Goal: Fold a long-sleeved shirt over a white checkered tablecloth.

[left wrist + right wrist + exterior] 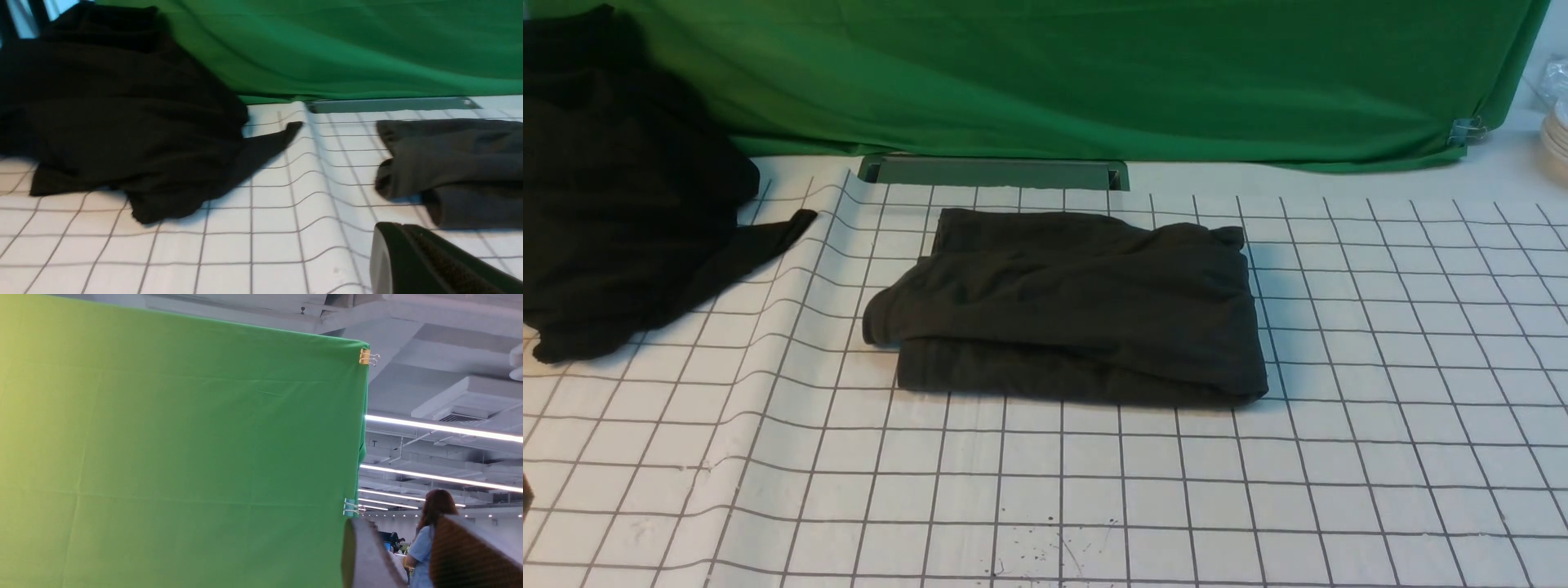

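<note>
We see the dark charcoal long-sleeved shirt (1078, 306) folded into a rectangle on the white checkered tablecloth (1380, 392), no print or lettering showing. A black crumpled cloth heap (621, 188) lies to the shirt's left. The left gripper (425, 261) is closed and empty beside the shirt; the right gripper (412, 555), raised toward the green fabric backdrop (184, 457), has its fingers apart, holding nothing.

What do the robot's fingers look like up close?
The arms are out of the front view; only finger ends show in the wrist views. The left gripper has a smooth grey-white shell and a dark, rough-textured pad. The right gripper has two chunky tapering fingers, grey outside, with a dark dotted pad.
</note>
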Tool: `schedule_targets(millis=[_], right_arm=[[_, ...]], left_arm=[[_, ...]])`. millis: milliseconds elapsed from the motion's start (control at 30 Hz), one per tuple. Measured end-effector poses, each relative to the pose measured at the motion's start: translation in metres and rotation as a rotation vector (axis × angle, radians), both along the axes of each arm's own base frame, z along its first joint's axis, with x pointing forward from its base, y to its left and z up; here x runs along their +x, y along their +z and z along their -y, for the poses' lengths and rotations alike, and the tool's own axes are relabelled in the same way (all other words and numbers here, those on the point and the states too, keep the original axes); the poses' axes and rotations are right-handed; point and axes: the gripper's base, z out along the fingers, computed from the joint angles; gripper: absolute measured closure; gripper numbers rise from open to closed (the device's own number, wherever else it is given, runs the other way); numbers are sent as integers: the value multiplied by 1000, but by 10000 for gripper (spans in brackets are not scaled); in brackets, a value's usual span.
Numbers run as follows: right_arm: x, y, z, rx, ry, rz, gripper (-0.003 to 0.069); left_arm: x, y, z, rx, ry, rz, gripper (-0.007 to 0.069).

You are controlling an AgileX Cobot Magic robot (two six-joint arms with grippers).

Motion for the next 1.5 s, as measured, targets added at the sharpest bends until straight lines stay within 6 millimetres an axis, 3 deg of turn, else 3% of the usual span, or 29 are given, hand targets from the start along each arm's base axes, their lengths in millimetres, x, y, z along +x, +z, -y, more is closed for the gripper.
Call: schedule_targets(millis=[233,1167,1300,1400,1500], right_arm=[[0,0,0,0,0,0,419],[-1,-1,0,-10,-6,-4,417],[1,-15,-3,-70,-31,-162,417],[10,-40,-5,-98,-45,-361,417],[22,-92,-5,-108,-51,-591,417]], left_arm=[[0,-24,0,8,7,-86,623],[0,-22,-1,14,9,-63,622],[0,-22,-1,14,9,-63,622],[0,-22,-1,14,9,-63,622],[0,-22,-1,14,9,-63,622]])
